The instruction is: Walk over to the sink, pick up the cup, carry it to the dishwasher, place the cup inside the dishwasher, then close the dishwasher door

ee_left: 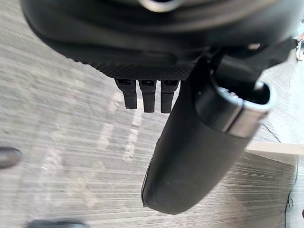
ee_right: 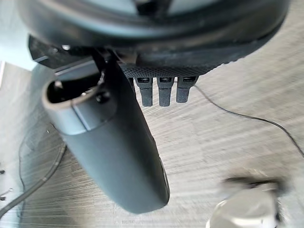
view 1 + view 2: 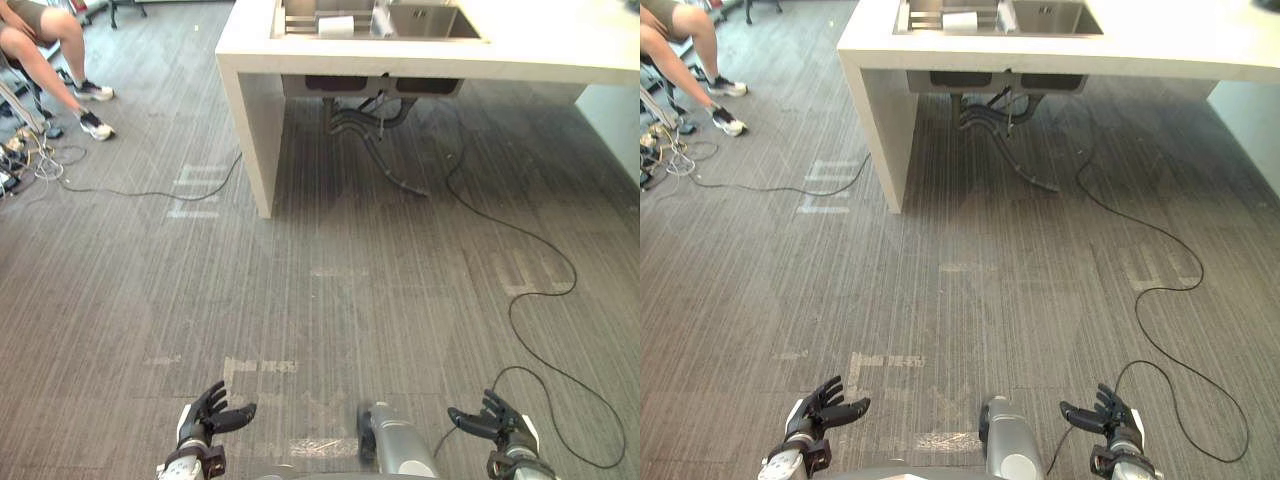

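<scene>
A clear cup point(image 3: 382, 20) stands in the sink point(image 3: 430, 22) beside a white object point(image 3: 335, 26) I can't make out. The sink is set in the white counter point(image 3: 540, 50) across the grey carpet point(image 3: 330, 300). Well short of it, the left hand point(image 3: 208, 412) and right hand point(image 3: 497, 420) hang low, fingers loosely spread and holding nothing. A seated person's legs point(image 3: 55, 55) show far left.

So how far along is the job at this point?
Nothing looks done. The left hand and right hand hang open and empty. The sink lies ahead across the floor, so the walk is at best in hand; picking up the cup, loading the dishwasher and closing its door remain.
</scene>
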Tool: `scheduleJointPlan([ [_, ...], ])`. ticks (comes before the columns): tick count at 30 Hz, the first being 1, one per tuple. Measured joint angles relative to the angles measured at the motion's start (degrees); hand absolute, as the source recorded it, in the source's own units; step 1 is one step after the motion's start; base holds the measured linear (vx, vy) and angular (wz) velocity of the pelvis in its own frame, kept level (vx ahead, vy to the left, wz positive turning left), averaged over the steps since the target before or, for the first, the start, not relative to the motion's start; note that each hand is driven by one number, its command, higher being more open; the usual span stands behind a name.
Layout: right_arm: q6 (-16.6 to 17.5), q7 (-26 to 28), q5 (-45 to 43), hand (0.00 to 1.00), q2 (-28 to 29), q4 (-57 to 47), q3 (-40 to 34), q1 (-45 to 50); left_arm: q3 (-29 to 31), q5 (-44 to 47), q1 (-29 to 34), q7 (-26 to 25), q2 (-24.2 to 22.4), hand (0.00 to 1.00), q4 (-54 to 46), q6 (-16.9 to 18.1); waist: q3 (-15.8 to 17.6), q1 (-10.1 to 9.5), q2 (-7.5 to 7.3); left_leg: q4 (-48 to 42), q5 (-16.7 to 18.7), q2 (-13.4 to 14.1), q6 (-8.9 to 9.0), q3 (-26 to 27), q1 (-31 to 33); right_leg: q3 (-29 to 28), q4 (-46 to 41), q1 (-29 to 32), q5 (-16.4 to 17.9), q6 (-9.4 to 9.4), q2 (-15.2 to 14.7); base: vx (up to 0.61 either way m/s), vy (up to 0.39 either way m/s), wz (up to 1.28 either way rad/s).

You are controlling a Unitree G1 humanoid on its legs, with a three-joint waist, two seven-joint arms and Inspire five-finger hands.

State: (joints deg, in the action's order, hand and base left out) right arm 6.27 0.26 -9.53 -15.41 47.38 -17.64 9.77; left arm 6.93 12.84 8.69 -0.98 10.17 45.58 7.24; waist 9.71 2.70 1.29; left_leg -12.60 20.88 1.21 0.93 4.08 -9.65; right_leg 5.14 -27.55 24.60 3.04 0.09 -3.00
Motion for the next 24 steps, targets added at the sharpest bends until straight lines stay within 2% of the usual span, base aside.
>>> scheduleJointPlan([
  [1,0.0,-0.2,0.0,0.9,-0.7,0.5,-0.1,-0.2,0.2,0.6,-0.3,-0.3,-0.6,0.9,0.3,0.1,0.2,-0.13,0.69,-0.5,0.4,0.8,0.65,-0.2,-0.6,0.5,-1.7,0.0,1.2,-2.8,0.4,0.6,-0.205,0.25],
  [2,-0.2,-0.7,0.0,0.9,-1.1,0.3,-0.1,-1.1,0.5,1.3,-0.8,-0.7,-1.3,0.9,0.2,0.1,0.5,-0.18,1.47,-3.8,-0.7,1.9,2.42,-0.2,0.1,1.4,-2.9,-1.1,3.5,-6.08,0.9,0.6,-0.222,0.15],
  [3,-0.2,-0.8,-0.3,0.9,-1.2,0.0,-0.1,-1.3,0.5,1.8,-1.0,-0.9,-2.0,0.9,0.0,0.1,0.7,-0.14,1.47,-8.6,-2.6,2.4,3.64,0.2,1.2,1.9,-2.8,-3.0,5.0,-7.14,1.0,0.72,-0.269,0.29],
  [4,-0.3,-0.6,-0.5,0.9,-0.9,-1.3,0.1,-0.5,0.6,1.8,-0.7,-1.2,-3.0,0.9,-0.7,0.1,1.0,-0.13,1.57,-20.5,-6.8,3.5,3.58,1.0,4.2,2.9,-0.4,-8.0,6.4,-9.32,1.4,0.61,-0.239,0.3],
  [5,-0.3,-0.5,-0.6,0.9,-0.6,-2.2,0.4,0.2,0.6,1.8,-0.4,-1.2,-3.6,0.9,-1.5,0.1,1.0,-0.23,1.62,-28.0,-10.7,4.9,3.11,1.5,6.7,3.3,1.3,-11.1,6.8,-9.97,1.9,0.59,-0.225,0.21],
  [6,-0.2,-0.5,-1.9,0.9,0.4,-4.1,1.1,0.9,0.6,1.9,1.0,-1.2,-4.0,0.9,-4.5,0.2,1.5,-0.63,1.12,-40.9,-11.0,8.7,2.88,3.1,11.6,3.3,4.4,-16.3,7.3,-10.78,3.3,0.52,-0.205,-0.02],
  [7,0.4,-0.5,-3.2,0.9,1.8,-6.7,1.2,1.4,0.5,2.1,1.3,-1.1,-4.3,0.9,-7.0,0.2,1.7,-1.47,1.12,-49.6,-10.4,12.5,1.88,6.2,16.2,3.0,7.0,-20.8,7.9,-11.8,4.3,0.47,-0.189,-0.15],
  [9,1.1,-0.8,-5.2,0.9,2.9,-9.6,1.2,1.9,0.3,3.0,1.0,-1.2,-4.8,0.9,-9.3,0.2,2.1,-2.65,0.52,-52.0,-9.6,14.5,0.84,8.7,22.6,2.2,10.1,-25.1,8.9,-13.12,4.6,0.38,-0.126,-0.21],
  [11,1.1,-1.0,-6.4,0.9,3.2,-10.5,1.2,1.9,0.3,3.0,1.3,-1.2,-5.2,0.9,-12.5,0.3,2.1,-3.82,0.48,-47.5,-8.5,14.6,0.7,10.8,27.9,1.0,12.9,-28.7,9.7,-13.29,4.6,0.36,-0.022,-0.22],
  [12,1.1,-1.4,-6.6,0.9,3.5,-10.6,1.1,2.0,0.3,3.0,1.7,-1.3,-5.2,0.9,-14.2,0.2,2.2,-4.19,0.27,-41.2,-7.9,13.5,0.87,12.2,29.9,0.7,14.5,-31.4,10.6,-12.9,4.0,0.41,0.075,-0.12],
  [14,0.9,-2.0,-6.6,0.9,3.8,-10.5,0.4,2.8,-0.1,3.5,2.5,-1.9,-5.2,0.9,-18.2,0.2,2.7,-4.88,-0.54,-21.1,-9.4,8.9,1.79,13.6,30.8,0.0,16.5,-35.1,12.9,-11.25,1.8,0.49,0.125,-0.12],
  [15,0.9,-2.1,-6.6,0.9,3.7,-10.4,0.1,2.9,-0.4,3.7,2.9,-2.2,-5.2,0.9,-19.5,0.2,2.6,-4.88,-0.51,-14.7,-11.3,7.6,1.98,13.1,31.0,-0.4,17.0,-35.8,13.6,-10.5,1.5,0.5,0.16,-0.25],
  [16,0.9,-2.3,-6.6,0.9,3.7,-9.4,-0.4,2.8,-0.7,4.0,3.5,-2.9,-5.0,0.9,-22.5,0.3,2.6,-5.18,-0.66,-6.4,-17.8,5.4,0.64,12.0,31.0,-1.6,16.9,-37.0,15.6,-8.0,0.7,0.65,0.24,-0.49],
  [17,0.7,-2.8,-6.6,0.9,4.3,-7.7,-0.5,2.3,-0.5,4.1,3.3,-3.6,-4.5,0.9,-24.0,0.3,1.8,-5.82,-1.82,-6.4,-22.8,3.2,-2.97,10.9,30.4,-3.3,16.7,-37.7,17.1,-5.68,-1.2,0.68,0.253,-0.41],
  [18,0.5,-2.8,-6.6,0.9,4.7,-7.2,-0.5,2.0,-0.6,4.1,2.7,-4.1,-4.2,0.9,-24.9,0.1,1.7,-5.34,-3.0,-7.9,-20.8,2.2,-3.63,11.2,30.8,-3.9,16.2,-37.5,17.2,-4.46,-2.6,0.59,0.226,-0.13],
  [19,0.5,-2.7,-6.6,0.9,4.6,-6.9,-0.5,2.2,-0.6,4.1,2.3,-4.5,-4.3,0.9,-27.1,-0.1,1.9,-4.68,-3.43,-10.4,-19.1,1.4,-4.74,11.2,31.4,-5.4,14.3,-37.4,16.7,-3.01,-3.7,0.64,0.264,0.2],
  [20,0.5,-2.7,-6.3,0.9,4.7,-5.5,-0.8,2.1,-0.9,4.1,2.3,-4.8,-4.6,0.9,-30.8,-0.1,1.8,-4.47,-3.9,-13.6,-15.0,0.9,-4.59,11.1,31.0,-7.8,9.4,-36.6,15.8,-1.48,-4.1,0.76,0.315,0.17],
  [21,0.3,-2.7,-6.0,0.9,4.8,-3.8,-1.2,1.7,-1.4,4.1,2.1,-5.1,-4.4,0.9,-34.4,-0.1,1.7,-4.23,-4.26,-15.3,-11.6,0.4,-4.55,11.1,29.0,-8.9,-0.2,-34.2,13.7,2.64,-4.1,0.75,0.305,0.09],
  [22,0.3,-2.7,-6.0,0.9,4.8,-3.2,-1.2,1.6,-1.5,4.1,1.8,-5.1,-4.1,0.9,-35.8,-0.1,1.7,-3.99,-4.43,-15.0,-10.4,-0.1,-4.57,11.0,27.5,-9.1,-6.1,-32.2,11.5,6.48,-4.3,0.6,0.191,0.14],
  [23,0.3,-2.6,-5.8,0.9,5.0,-2.7,-1.1,1.5,-1.9,4.1,0.7,-5.4,-3.3,0.9,-38.1,0.1,1.6,-3.18,-4.56,-13.6,-8.9,-1.0,-4.74,10.6,24.2,-10.2,-18.7,-27.5,6.3,15.21,-5.0,0.56,0.133,0.13],
  [24,0.3,-2.3,-5.4,0.9,5.2,-2.8,-0.9,1.2,-1.9,4.1,-0.4,-6.2,-2.7,0.9,-40.4,0.2,1.6,-2.92,-4.55,-11.9,-7.8,-1.6,-4.58,10.6,20.1,-10.3,-29.4,-22.2,6.7,14.54,-5.5,0.56,0.105,0.07],
])
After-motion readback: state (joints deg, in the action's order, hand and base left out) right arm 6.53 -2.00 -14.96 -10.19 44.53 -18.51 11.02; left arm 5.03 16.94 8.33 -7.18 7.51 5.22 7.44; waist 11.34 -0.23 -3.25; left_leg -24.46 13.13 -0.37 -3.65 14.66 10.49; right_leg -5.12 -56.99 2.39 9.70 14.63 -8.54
